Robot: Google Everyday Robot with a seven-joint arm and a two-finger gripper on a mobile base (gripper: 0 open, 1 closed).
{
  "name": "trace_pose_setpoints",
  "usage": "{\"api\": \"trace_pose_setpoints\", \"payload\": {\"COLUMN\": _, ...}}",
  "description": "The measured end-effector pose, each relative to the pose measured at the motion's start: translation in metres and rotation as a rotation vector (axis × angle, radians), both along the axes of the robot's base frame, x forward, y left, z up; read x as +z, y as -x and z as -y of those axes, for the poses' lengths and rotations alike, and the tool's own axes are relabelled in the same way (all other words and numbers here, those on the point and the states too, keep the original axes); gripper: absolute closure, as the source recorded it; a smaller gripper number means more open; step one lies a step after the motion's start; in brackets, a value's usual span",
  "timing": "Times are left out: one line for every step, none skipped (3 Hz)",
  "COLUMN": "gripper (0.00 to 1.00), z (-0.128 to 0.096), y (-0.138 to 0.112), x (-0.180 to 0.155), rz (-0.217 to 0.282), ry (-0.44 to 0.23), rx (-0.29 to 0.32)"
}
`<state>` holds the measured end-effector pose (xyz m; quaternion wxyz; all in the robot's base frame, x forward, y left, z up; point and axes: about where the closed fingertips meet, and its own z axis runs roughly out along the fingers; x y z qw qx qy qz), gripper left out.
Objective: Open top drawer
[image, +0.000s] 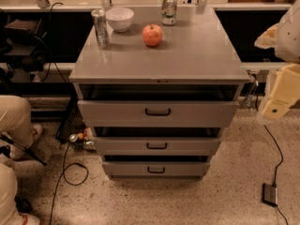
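The top drawer (158, 113) is the widest of three grey drawers in the grey cabinet, with a small black bar handle (158, 111) at its centre. It stands pulled out a little, with a dark gap between its front and the cabinet top. My gripper (280, 97) is a cream-coloured part at the right edge of the view, to the right of the drawer front at about its height. It is apart from the handle and holds nothing that I can see.
The middle drawer (157, 146) and bottom drawer (156, 169) also stand slightly out. On the cabinet top (197, 55) are a silver can (100, 29), a white bowl (120, 18), an apple (153, 35) and another can (169, 9). A person's legs (14, 121) are at left. Cables and a black box (270, 193) lie on the floor.
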<state>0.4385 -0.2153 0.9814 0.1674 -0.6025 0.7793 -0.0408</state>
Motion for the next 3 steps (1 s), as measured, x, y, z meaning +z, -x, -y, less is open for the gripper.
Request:
{"api": "trace_pose_setpoints", "payload": {"gripper": 0.00, "z": 0.000, "y": 0.000, "x": 0.000, "rz": 0.000, "ry": 0.000, "rx": 0.000}}
{"api": "trace_pose_setpoints", "payload": {"gripper": 0.00, "z": -0.011, "y": -0.005, "x": -0.033, "rz": -0.001, "ry": -0.007, "rx": 0.031}}
{"api": "trace_pose_setpoints", "payload": {"gripper": 0.00, "z": -0.035, "y": -0.011, "x": -0.100, "rz": -0.020, "ry": -0.053, "rx": 0.094}}
